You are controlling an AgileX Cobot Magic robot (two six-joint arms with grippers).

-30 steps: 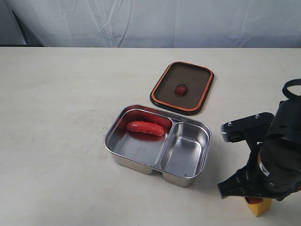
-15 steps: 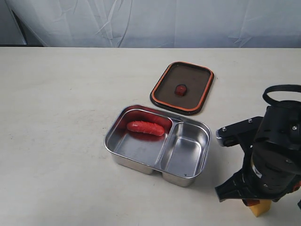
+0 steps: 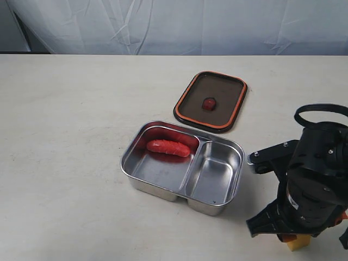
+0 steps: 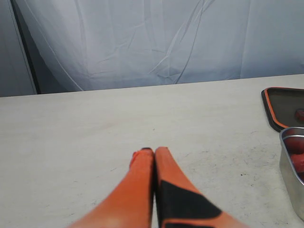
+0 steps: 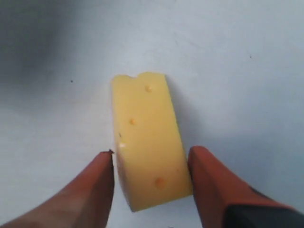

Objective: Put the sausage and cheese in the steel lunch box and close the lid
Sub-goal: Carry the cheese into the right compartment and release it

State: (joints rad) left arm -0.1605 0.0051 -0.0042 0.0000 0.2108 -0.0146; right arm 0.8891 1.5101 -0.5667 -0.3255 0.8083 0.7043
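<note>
Lowered further, my open right gripper point(image 5: 151, 154) straddles the cheese point(image 5: 142, 114) near the surface's point(image 3: 81, 163) right edge: probably light, stiff, so pinch flat faces.

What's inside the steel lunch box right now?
Only the sausage, in the larger compartment of the steel lunch box. The smaller compartment shows bare steel. The lid is off, so only the floor under the sausage is hidden.

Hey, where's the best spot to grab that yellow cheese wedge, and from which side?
Pinch the cheese across its two long, fairly straight sides, coming down from above. It lies flat on the table, broad holed face up, and the open right gripper straddles exactly those sides; they probably offer steadier contact than the notched or rounded ends.
</note>
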